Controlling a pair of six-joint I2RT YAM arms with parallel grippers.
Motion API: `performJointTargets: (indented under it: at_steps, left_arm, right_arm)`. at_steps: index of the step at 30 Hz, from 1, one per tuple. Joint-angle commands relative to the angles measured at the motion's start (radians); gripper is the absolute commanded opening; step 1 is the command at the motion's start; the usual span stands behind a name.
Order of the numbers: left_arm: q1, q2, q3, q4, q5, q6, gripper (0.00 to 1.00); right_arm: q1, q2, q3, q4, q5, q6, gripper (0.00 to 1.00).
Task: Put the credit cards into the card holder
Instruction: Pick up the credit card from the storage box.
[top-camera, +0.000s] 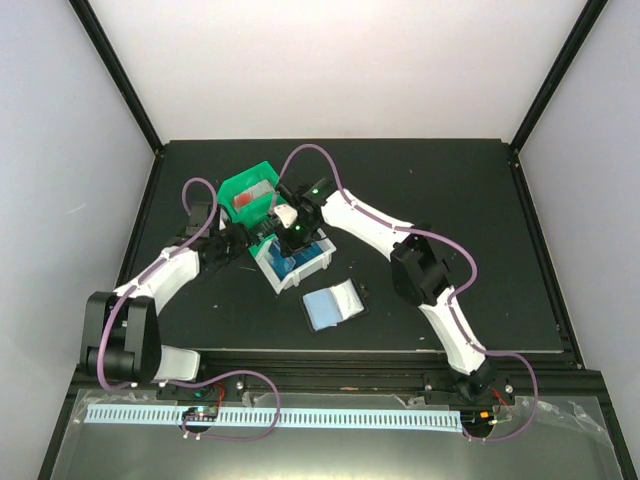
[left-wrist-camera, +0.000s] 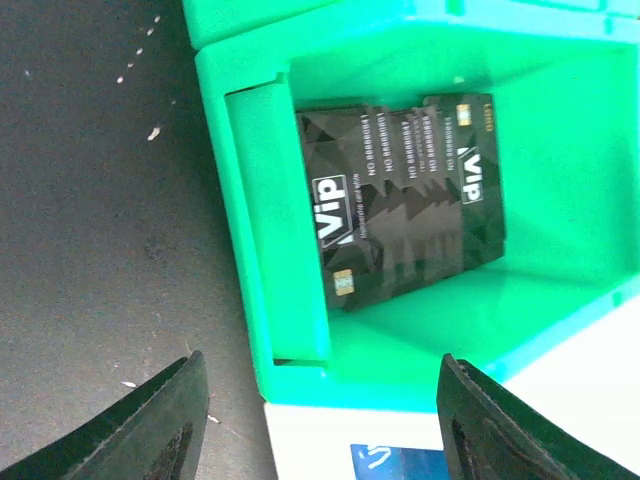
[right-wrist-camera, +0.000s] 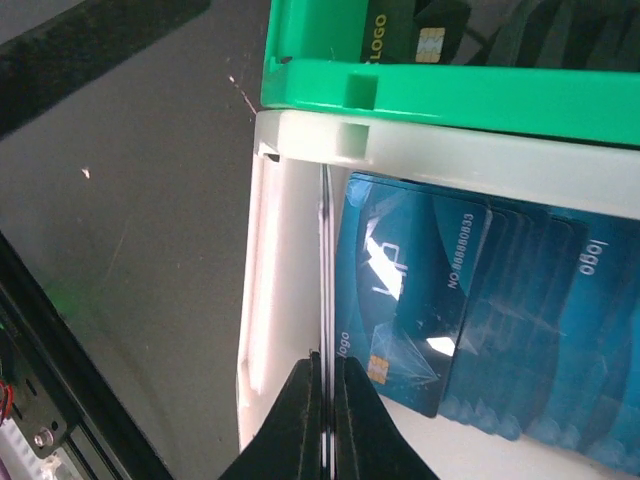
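Observation:
Several blue credit cards lie fanned out in a white bin. My right gripper is over this bin, shut on a thin credit card seen edge-on beside the bin's left wall; I cannot tell if it is more than one. In the top view the right gripper is over the white bin. The card holder lies open on the mat in front of the bin, pale sleeves up. My left gripper is open and empty at the seam between the green and white bins, and it also shows in the top view.
A green bin holding black VIP cards stands against the far side of the white bin; its rim shows in the right wrist view. The table is a black mat inside a frame with white walls.

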Motion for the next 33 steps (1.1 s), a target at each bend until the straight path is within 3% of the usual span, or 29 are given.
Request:
performJointTargets:
  at_steps: [1,8,14,23,33]
  left_arm:
    - [-0.001,-0.070,-0.020,-0.012,0.028,0.025,0.66]
    - [-0.001,-0.181,-0.084,0.039,0.173,0.021,0.75]
    - [-0.002,-0.216,-0.117,0.128,0.378,-0.004,0.84]
    - [-0.003,-0.146,-0.085,0.258,0.589,-0.137,0.85]
    - [-0.019,-0.050,-0.066,0.482,0.694,-0.296,0.78]
  right_arm:
    - [-0.005,-0.070,-0.029,0.064,0.075,0.040,0.01]
    - [-0.033,-0.130,-0.122,0.129,0.058,0.115,0.01]
    - [-0.104,-0.205,-0.226,0.239,-0.092,0.228,0.01]
    - [-0.172,-0.307,-0.346,0.415,-0.295,0.419,0.05]
    - [-0.182,-0.361,-0.427,0.569,-0.469,0.544,0.06]
